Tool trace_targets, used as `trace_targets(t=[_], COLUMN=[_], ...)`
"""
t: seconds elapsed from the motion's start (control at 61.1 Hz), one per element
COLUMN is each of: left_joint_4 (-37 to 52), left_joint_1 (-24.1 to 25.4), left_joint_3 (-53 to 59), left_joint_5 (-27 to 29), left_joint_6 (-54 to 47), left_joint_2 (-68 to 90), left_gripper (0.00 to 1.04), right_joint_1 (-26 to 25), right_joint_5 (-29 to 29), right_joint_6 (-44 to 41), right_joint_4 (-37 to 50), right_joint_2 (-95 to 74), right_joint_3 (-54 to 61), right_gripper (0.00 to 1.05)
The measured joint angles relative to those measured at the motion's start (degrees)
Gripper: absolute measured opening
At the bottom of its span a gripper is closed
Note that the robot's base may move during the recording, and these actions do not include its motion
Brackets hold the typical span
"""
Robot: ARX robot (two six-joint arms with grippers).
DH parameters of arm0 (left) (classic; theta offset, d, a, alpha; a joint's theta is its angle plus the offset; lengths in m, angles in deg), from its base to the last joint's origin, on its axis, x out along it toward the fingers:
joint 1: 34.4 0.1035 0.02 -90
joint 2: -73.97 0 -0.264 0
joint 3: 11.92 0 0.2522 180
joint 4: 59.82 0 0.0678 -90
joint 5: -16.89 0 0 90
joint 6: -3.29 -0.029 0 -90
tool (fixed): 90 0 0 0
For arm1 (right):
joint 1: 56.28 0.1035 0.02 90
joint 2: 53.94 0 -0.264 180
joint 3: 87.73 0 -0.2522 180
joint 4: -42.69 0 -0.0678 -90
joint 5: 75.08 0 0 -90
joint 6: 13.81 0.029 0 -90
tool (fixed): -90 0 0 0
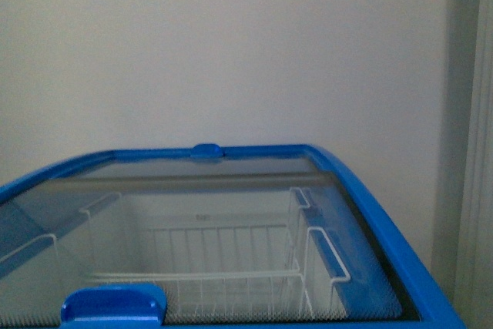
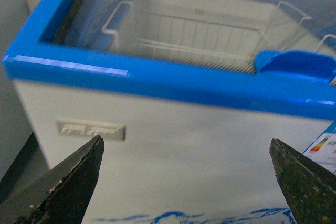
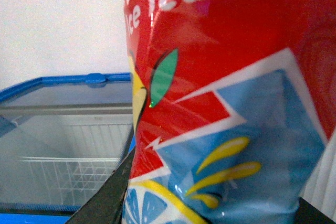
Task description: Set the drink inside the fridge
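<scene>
The fridge [image 1: 385,229] is a white chest freezer with a blue rim, glass lids and white wire baskets [image 1: 223,267] inside. It shows in all three views. Neither arm is in the front view. My left gripper [image 2: 186,153] is open and empty, facing the fridge's white front wall [image 2: 199,145] below the rim. My right gripper [image 3: 210,208] is shut on the drink [image 3: 231,98]. Its red label with white "Ice Tea" lettering, a blue patch and lemon picture fills the right wrist view. The bottle's cap is out of view.
A plain pale wall [image 1: 231,52] stands behind the fridge. A blue lid handle [image 1: 114,304] sits at the near rim, and another [image 1: 206,149] at the far rim. A grey plate [image 2: 90,128] and a colour sticker [image 2: 323,150] mark the fridge front.
</scene>
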Motion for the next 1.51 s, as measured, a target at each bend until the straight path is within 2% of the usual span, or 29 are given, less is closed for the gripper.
trace_targets(t=[0.229, 0.295, 0.344, 0.54, 0.803, 1.081, 1.31, 1.507], left_joint_4=[21.7, 27.0, 27.2, 22.3, 9.8, 1.0, -12.0, -11.3], left_joint_1=[-3.8, -6.7, -8.4, -12.0, -11.3, -7.5, -2.3, -1.2], left_joint_3=[-9.0, -14.3, -17.5, -26.5, -37.9, -44.4, -49.2, -49.9], left_joint_5=[-6.3, -11.2, -14.8, -23.2, -27.7, -31.7, -33.7, -34.4], left_joint_6=[-9.1, -17.1, -21.5, -37.5, -59.1, -67.5, -74.8, -77.4], left_joint_2=[24.9, 34.8, 39.5, 50.0, 60.9, 63.1, 63.1, 64.1], left_gripper=[0.97, 0.97, 0.97, 0.97, 0.97, 0.97, 0.97, 0.97], right_joint_1=[0.0, 0.0, 0.0, 0.0, 0.0, 0.0, 0.0, 0.0], right_joint_5=[0.1, 0.0, 0.0, 0.0, 0.0, 0.0, 0.0, 0.0], right_joint_6=[0.0, 0.0, 0.0, 0.0, 0.0, 0.0, 0.0, 0.0], right_joint_4=[0.0, 0.0, 0.0, 0.0, 0.0, 0.0, 0.0, 0.0], right_joint_2=[0.0, 0.0, 0.0, 0.0, 0.0, 0.0, 0.0, 0.0], right_joint_3=[0.0, 0.0, 0.0, 0.0, 0.0, 0.0, 0.0, 0.0], right_gripper=[0.41, 0.41, 0.41, 0.41, 0.41, 0.41, 0.41, 0.41])
